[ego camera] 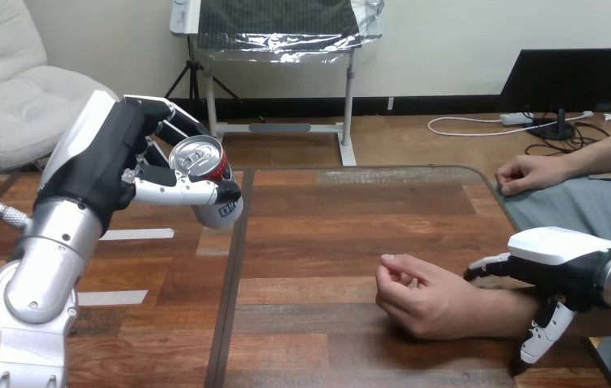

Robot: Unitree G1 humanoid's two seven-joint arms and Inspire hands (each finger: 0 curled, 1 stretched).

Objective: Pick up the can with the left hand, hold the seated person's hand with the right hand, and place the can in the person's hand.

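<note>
Nearest me, at the lower right, my right hand [565, 250] sits over the person's wrist [492, 301]. Its fingers reach over the far side and its thumb drops down the near side, so I read it as straddling that wrist, still open. Just beyond it, the person's hand [415, 301] rests on the wooden table [326, 234], loosely curled rather than open. I judge it has to open before it can take anything.

Further out on the left, my left hand [116, 153] holds the can [205, 162] well above the table, over the seam between the two boards and well apart from the person's hand. The thumb [185, 192] lies across the near side of the can's wall and the fingers wrap behind it.

It looks like a thin aluminium drinks can, which I expect to be smooth and slippery and to dent under a hard squeeze. The tab lies flat, so it may be full and carry some weight, though I cannot tell. The mid-wall grip I have seems the right one.

The can's long axis is tilted. The silver lid faces up and back toward me, and the base points down and away to the right. I would bring it upright before the handover.

Farthest away, at the right edge, the person's other hand [528, 172] rests on their lap.
</note>
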